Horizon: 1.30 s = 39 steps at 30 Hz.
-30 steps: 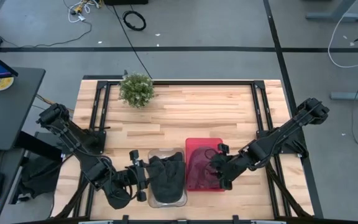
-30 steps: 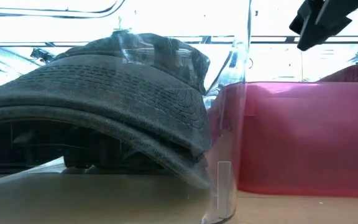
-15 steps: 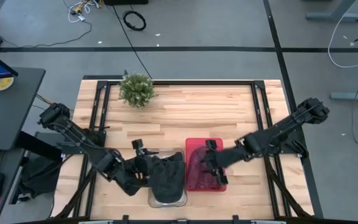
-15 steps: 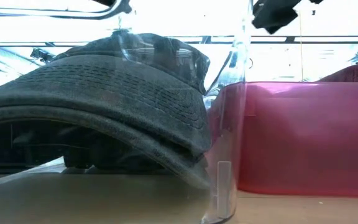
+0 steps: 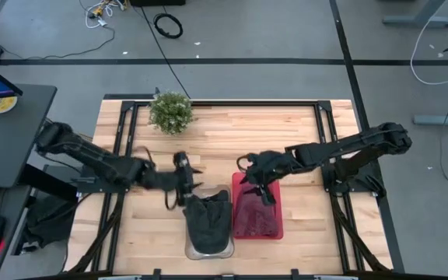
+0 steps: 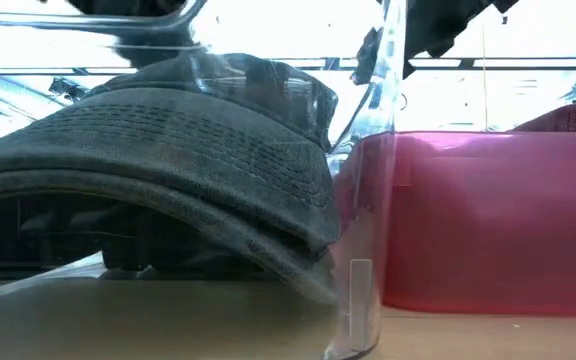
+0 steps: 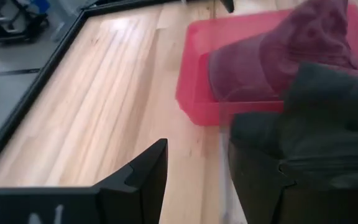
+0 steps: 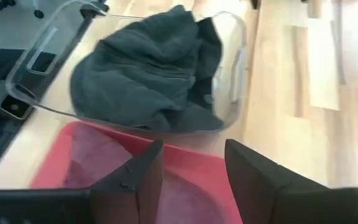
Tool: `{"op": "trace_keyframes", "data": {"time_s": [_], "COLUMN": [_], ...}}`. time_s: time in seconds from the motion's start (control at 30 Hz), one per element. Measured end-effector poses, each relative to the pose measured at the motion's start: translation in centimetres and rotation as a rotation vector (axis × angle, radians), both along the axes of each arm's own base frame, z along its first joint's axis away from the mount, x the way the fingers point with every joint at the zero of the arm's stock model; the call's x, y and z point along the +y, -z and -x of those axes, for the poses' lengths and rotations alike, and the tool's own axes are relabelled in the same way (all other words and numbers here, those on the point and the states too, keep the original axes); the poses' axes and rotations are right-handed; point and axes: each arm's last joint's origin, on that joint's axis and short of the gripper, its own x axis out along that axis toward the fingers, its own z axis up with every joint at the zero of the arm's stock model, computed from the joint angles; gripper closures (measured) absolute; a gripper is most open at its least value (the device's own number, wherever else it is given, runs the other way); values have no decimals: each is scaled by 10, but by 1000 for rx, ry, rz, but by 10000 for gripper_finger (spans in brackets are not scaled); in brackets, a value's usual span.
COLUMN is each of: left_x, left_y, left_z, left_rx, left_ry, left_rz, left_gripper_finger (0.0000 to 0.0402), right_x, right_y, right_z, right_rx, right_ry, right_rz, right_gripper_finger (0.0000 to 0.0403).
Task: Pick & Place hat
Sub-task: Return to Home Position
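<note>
Black cap point(image 5: 208, 219) sat in the clear bin point(image 5: 208, 252), lower middle of the overhead frame. The red cap point(image 5: 255, 222) was in the red bin point(image 5: 276, 211) right beside it. The left hand point(image 5: 183, 185) hovered by the clear bin's upper-left corner and the right hand point(image 5: 253, 177) over the red bin's upper edge. Both were spread open and empty. For homing I'd lift first, then swing back over the bare worktop point(image 5: 232, 132) so no finger clips a rim.
</note>
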Motion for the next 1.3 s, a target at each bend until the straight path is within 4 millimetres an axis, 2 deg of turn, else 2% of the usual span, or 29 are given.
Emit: {"op": "trace_keyframes", "data": {"time_s": [0.17, 0.3, 0.47, 0.63, 0.87, 1.0, 1.17, 1.3], "left_x": [56, 79, 88, 98, 115, 121, 120, 118], "left_y": [16, 15, 6, 3, -1, -2, 1, -2], "left_z": [32, 54, 63, 63, 67, 71, 76, 82], "left_rx": [-144, -247, -301, -325, -357, -363, -331, -344], "left_ry": [19, 60, 69, 33, 103, 123, 122, 120], "left_rz": [112, 135, 47, -11, 28, 54, 67, 70], "left_gripper_finger": [229, 229, 229, 229, 229, 229, 229, 229], "right_x": [-23, -45, -63, -73, -76, -80, -88, -86], "right_y": [0, 0, -3, -6, -14, -15, -26, -50], "right_z": [-3, -4, -5, -7, -13, -12, 9, 38], "right_rx": [-14, -22, -61, -130, -224, -219, -179, -246], "right_ry": [-21, 14, -14, -40, 7, 21, 34, 72], "right_rz": [13, 25, -3, 69, 58, 60, 34, 3], "right_gripper_finger": [230, 230, 230, 230, 230, 230, 230, 230]}}
